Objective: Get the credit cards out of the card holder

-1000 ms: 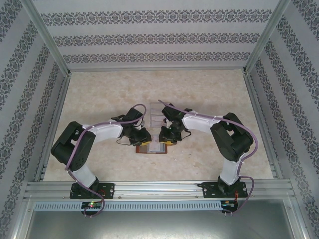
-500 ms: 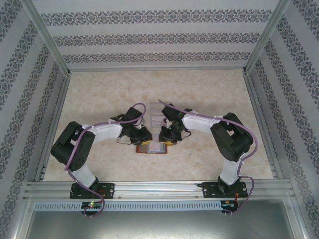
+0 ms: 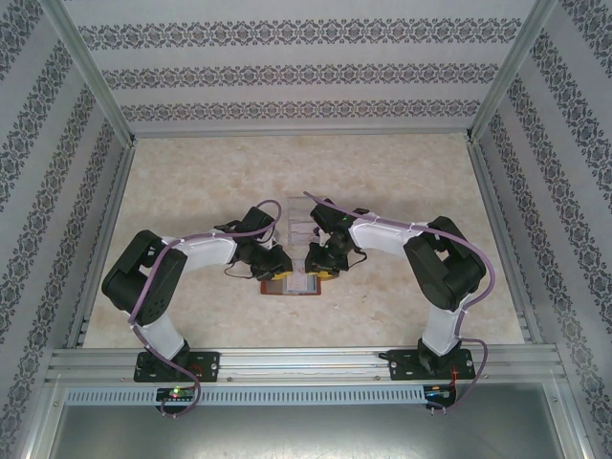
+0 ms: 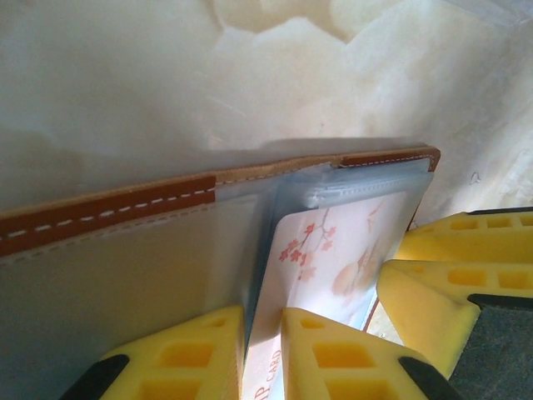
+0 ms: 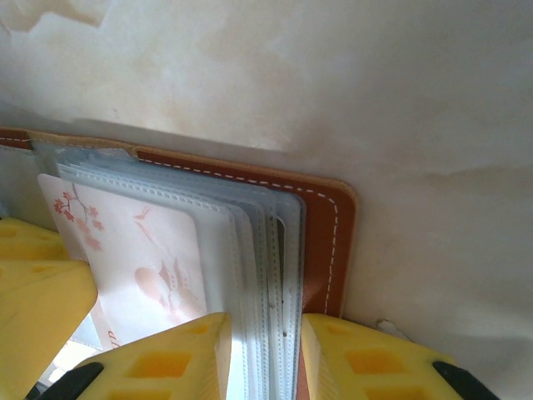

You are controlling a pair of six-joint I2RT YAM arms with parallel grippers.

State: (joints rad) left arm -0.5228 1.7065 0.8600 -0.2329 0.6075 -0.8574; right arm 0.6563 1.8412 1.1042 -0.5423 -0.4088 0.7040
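The brown leather card holder (image 3: 292, 285) lies open on the table between both grippers. My left gripper (image 3: 277, 265) is at its left half and my right gripper (image 3: 320, 266) at its right half. In the left wrist view the left gripper (image 4: 262, 321) is shut on the near edge of a white credit card (image 4: 333, 250) with pink blossom print, which sticks out of a clear sleeve below the stitched cover (image 4: 108, 208). My right gripper (image 5: 265, 325) is shut on the stack of clear sleeves beside the brown cover (image 5: 329, 242). The same card (image 5: 141, 242) lies left of that stack.
A clear acrylic rack (image 3: 298, 225) stands just behind the card holder. The right gripper's yellow fingers (image 4: 450, 283) sit close to the right of the card. Aluminium rails (image 3: 306, 361) and patterned walls enclose the marble-look table (image 3: 402, 182).
The left arm's elbow has shifted slightly to the right and its jaws have closed a little more on the card. The right arm and the card holder have not moved.
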